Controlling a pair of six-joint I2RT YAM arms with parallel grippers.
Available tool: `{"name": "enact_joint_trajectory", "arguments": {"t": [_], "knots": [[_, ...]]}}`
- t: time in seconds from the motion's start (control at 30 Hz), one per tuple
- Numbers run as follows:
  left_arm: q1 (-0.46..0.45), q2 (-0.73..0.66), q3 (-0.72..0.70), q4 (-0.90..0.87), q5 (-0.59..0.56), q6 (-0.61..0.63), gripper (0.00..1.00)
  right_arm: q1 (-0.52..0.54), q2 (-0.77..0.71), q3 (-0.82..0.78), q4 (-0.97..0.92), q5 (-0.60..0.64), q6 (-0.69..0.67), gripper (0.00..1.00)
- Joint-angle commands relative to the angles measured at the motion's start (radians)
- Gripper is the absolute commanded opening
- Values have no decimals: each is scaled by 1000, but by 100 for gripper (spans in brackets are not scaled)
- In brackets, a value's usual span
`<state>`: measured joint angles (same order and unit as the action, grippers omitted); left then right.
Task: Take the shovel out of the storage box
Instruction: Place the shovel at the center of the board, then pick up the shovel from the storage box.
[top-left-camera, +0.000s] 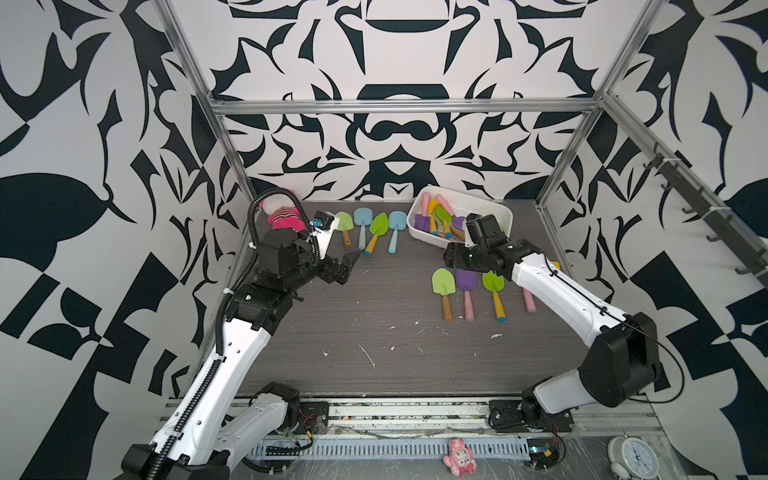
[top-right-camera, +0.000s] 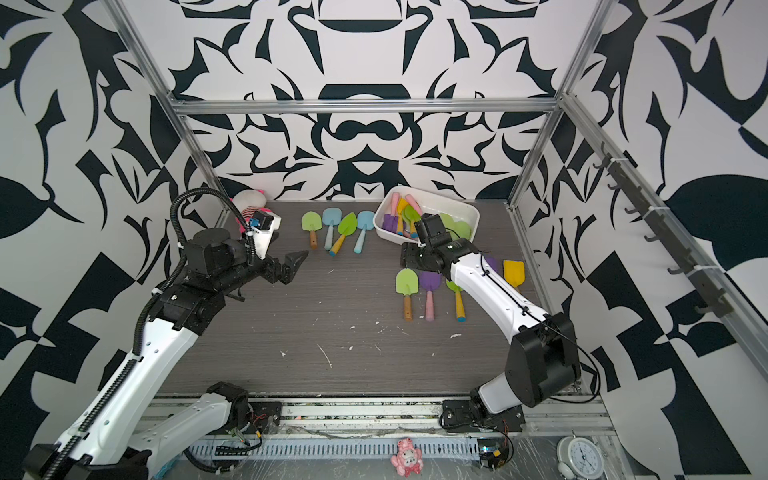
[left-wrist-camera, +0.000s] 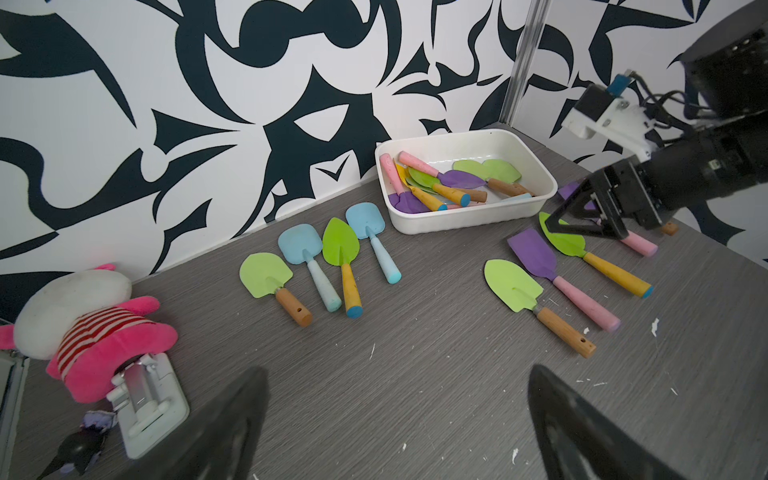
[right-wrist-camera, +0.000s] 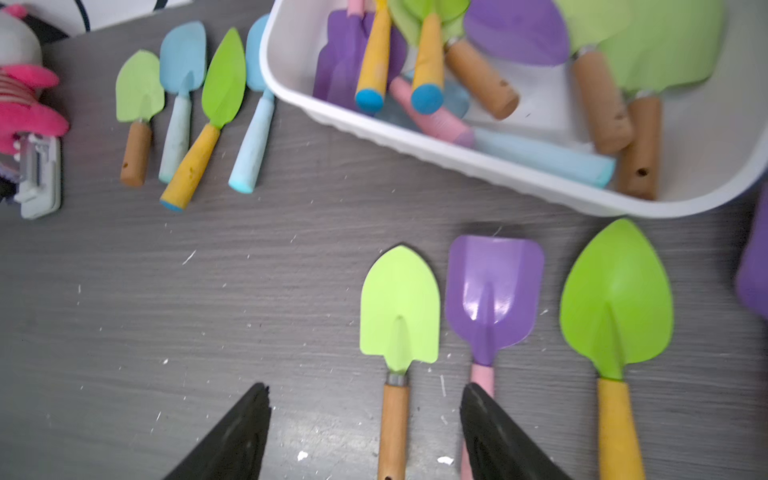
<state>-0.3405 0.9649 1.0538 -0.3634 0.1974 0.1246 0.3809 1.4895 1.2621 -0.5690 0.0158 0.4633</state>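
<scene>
Table (top-left-camera: 374, 332): grey wood grain with white flecks; carries everything.
Box (left-wrist-camera: 465, 218): far right, by the back wall, set at an angle. Inside, shovels (left-wrist-camera: 461, 179) lie crossed in a heap, handles mostly twd the front rim, so more are left to lift out.
L gripper (top-left-camera: 350, 266): hovers above the table mid-left, well apart from the box. Jaws spread as wide as they go, nothing in them. Prob. parked there to keep clear of the R arm.
R gripper (right-wrist-camera: 365, 390): well above the table just in front of the box. Jaws wide apart, nothing gripped. The wood handle of the lime shovel lies well below the fingers w/o either touching it.
Far row (top-left-camera: 379, 226): 4 shovels side by side left of the box, blades twd the back wall, handles twd the robot. Looks like a sorted drop zone.
Near row (right-wrist-camera: 492, 291): purple and green shovels beside the lime one, same heading. Prob. a 2nd drop zone, close to the box for short carries.
Lime shovel (right-wrist-camera: 399, 307): flat on the table at the row's end, out of the box, blade twd the box.
Next, judged: R gripper goes to the box for another.
</scene>
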Motion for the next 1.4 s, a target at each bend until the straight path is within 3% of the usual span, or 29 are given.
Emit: {"name": "enact_joint_trajectory", "arguments": {"t": [0.0,0.37,0.83,1.13,1.37], "knots": [[-2,-1,-9,2,-6,13,100,-51,-1,53,-35,61,-82,78],[-2,9,0,-13,-5,41,99,-220,156,212,-63,3,-143,78],[-2,20,34,-58,-2,75,99,-293,613,724,-270,-89,-188,66],[-2,15,39,-87,-8,79,99,-320,868,1037,-440,57,-302,59],[-2,25,43,-93,-6,84,100,-340,966,1125,-478,47,-333,55]]}}
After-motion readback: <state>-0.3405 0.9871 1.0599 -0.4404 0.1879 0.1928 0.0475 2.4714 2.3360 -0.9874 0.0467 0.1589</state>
